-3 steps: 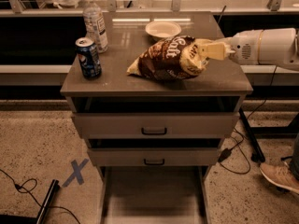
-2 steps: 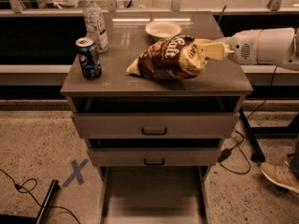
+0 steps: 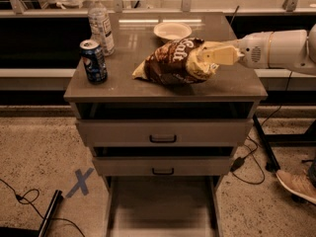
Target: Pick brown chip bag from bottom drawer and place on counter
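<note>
The brown chip bag [image 3: 173, 63] lies on the counter [image 3: 123, 78], right of centre, with its pale yellow end pointing right. My gripper [image 3: 210, 59] reaches in from the right on a white arm [image 3: 281, 48] and is opening at that pale end, just above the counter top. The bottom drawer [image 3: 160, 206] is pulled out below the two upper drawers, and its flat floor is bare.
A blue soda can [image 3: 94, 61] stands at the counter's front left, with a clear water bottle [image 3: 100, 22] behind it. A pale bowl [image 3: 172, 31] sits at the back centre. A person's shoe [image 3: 296, 184] and cables lie on the floor to the right.
</note>
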